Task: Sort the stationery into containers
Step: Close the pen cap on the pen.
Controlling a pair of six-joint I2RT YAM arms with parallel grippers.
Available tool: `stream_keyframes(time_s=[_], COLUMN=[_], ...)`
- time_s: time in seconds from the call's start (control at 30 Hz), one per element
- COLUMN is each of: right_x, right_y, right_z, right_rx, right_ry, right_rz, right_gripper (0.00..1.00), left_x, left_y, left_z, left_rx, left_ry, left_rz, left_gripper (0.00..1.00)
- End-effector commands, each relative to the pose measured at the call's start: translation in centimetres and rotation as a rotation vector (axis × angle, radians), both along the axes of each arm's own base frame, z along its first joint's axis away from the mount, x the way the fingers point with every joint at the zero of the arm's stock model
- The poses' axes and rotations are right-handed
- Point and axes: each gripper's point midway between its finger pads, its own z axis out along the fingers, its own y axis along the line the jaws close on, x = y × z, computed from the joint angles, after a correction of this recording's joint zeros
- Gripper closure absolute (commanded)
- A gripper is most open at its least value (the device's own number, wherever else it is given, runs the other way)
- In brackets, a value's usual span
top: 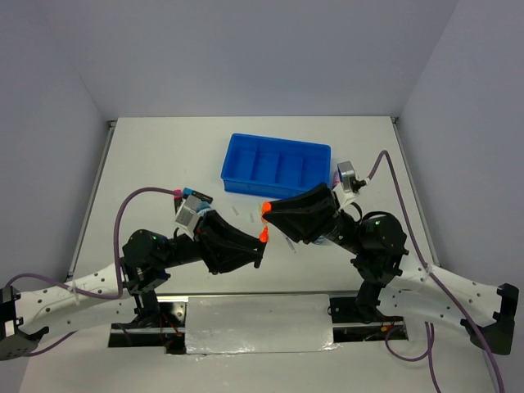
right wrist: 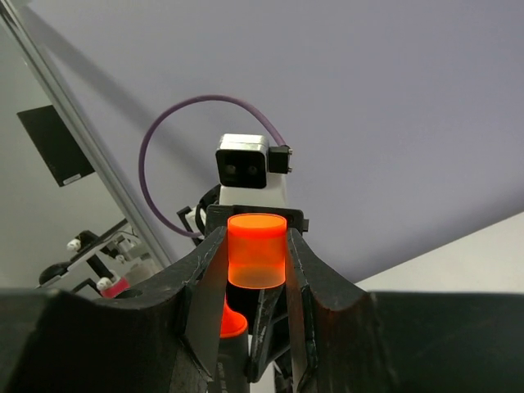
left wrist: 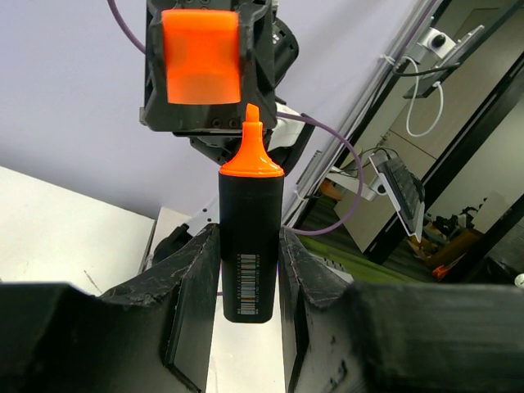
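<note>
White tabletop [top: 147,164] lies well below both my wrists, with the blue tray [top: 278,166] on its far side and a few thin pale pens [top: 236,213] loose on the surface near the tray, and the work itself hangs in the air between my two arms. My worry is the meeting of the two parts I carry. My left gripper [left wrist: 248,270] is clamped partway closed on the black highlighter [left wrist: 251,246], its left fingers [left wrist: 196,278] pressing the barrel low down, so the bare orange tip stands far out beyond the grip. My right gripper [right wrist: 256,262] is likewise closed partway on the orange cap [right wrist: 256,250], pinched by its sides between the right fingers [right wrist: 209,278]. From above, tip and cap are near each other but apart, and in my left wrist view the tip sits a little to the right of the cap's middle. If I push from there, I judge the tip may strike the cap's rim, smear ink, or twist the cap in my pinch. A hard push could also slide the barrel back through my left fingers, or knock either piece loose to fall among the pens, far from any compartment.
</note>
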Motion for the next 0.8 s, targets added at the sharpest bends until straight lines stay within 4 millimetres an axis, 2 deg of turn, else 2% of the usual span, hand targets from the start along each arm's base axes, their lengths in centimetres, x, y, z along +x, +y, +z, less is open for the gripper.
stream_keyframes(time_s=[0.0, 0.33, 0.5, 0.77], right_x=[-0.6, -1.0, -0.7, -0.5], right_y=[-0.8, -1.1, -1.0, -0.4], right_z=[1.8, 1.6, 0.8, 0.2], right_rx=[0.078, 0.079, 0.069, 0.057], right_ry=[-0.039, -0.053, -0.037, -0.032], right_rz=[0.014, 0.019, 0.011, 0.012], right_gripper=[1.0, 1.0, 1.0, 1.0], left_x=[0.1, 1.0, 1.4, 1.3], left_y=[0.6, 0.7, 1.0, 0.4], left_z=[1.8, 1.0, 1.6, 1.4], left_rx=[-0.054, -0.032, -0.031, -0.027], left_ry=[-0.051, -0.024, -0.032, -0.026], left_rz=[0.034, 0.081, 0.113, 0.09], left_gripper=[1.0, 1.0, 1.0, 1.0])
